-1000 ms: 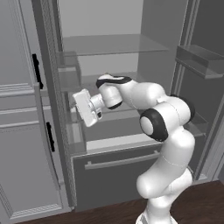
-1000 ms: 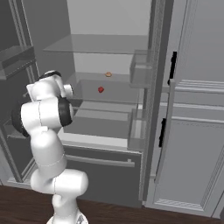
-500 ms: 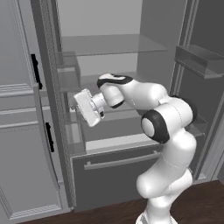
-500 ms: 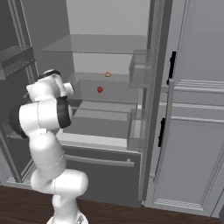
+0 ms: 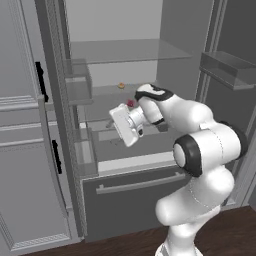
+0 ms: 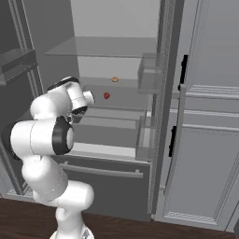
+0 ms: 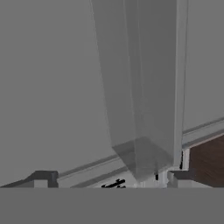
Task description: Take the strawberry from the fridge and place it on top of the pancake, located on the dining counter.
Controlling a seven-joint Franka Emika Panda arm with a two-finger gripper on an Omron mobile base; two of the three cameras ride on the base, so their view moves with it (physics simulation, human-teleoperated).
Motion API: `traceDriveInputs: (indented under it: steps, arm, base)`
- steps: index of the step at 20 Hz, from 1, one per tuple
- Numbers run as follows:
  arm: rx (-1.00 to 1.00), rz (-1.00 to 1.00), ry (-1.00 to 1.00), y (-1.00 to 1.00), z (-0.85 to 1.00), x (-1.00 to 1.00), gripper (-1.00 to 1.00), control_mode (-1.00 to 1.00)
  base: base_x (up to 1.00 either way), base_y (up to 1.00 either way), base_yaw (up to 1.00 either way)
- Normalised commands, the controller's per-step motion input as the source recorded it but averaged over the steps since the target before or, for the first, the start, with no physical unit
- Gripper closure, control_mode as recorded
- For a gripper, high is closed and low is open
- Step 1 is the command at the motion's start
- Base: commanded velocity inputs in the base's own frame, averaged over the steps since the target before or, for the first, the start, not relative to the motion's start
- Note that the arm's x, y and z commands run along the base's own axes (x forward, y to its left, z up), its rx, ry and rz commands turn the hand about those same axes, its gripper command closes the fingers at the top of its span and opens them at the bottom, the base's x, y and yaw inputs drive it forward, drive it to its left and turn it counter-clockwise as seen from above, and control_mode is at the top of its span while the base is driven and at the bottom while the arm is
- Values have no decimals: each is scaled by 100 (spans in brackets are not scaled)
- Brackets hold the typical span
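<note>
The fridge [image 5: 135, 197] stands open, its glass shelves and door bins showing. The strawberry [image 6: 106, 95], a tiny red berry, lies on the middle shelf; in the left base view the strawberry [image 5: 131, 103] peeks out just behind my hand. My gripper [image 5: 116, 126] hangs in front of that shelf, a little below and left of the berry, turned toward the left door's bins. In the hand view my gripper [image 7: 111, 177] is open, fingertips [image 7: 43, 177] wide apart with nothing between them, facing a clear door bin [image 7: 144, 109]. The pancake and the dining counter are out of view.
A small tan-orange roundish item [image 6: 115, 79] sits farther back on the same shelf. Door bins [image 5: 80, 82] line the left door and another bin [image 5: 227, 67] the right one. The bottom drawer handle [image 5: 142, 182] runs below. Light grey cabinets [image 6: 210, 140] flank the fridge.
My hand has swung to the right in the left base view, from beside the left door bins to in front of the middle shelf, close to the strawberry. The jaws stay open.
</note>
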Motion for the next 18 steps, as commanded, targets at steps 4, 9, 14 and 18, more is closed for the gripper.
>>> traceDriveInputs:
  steps: [4, 9, 14, 18]
  arm:
    - [-28, -9, -24, -48, 1, -65, -100, -100]
    - [-36, -8, -31, -63, 3, -76, -100, -100]
    - [-31, -7, -28, -63, 3, -85, -100, -100]
    - [-21, -9, -21, -60, 12, -96, -100, -100]
  base:
    - [0, 0, 0]
    - [0, 0, 0]
    - [0, 0, 0]
    - [0, 0, 0]
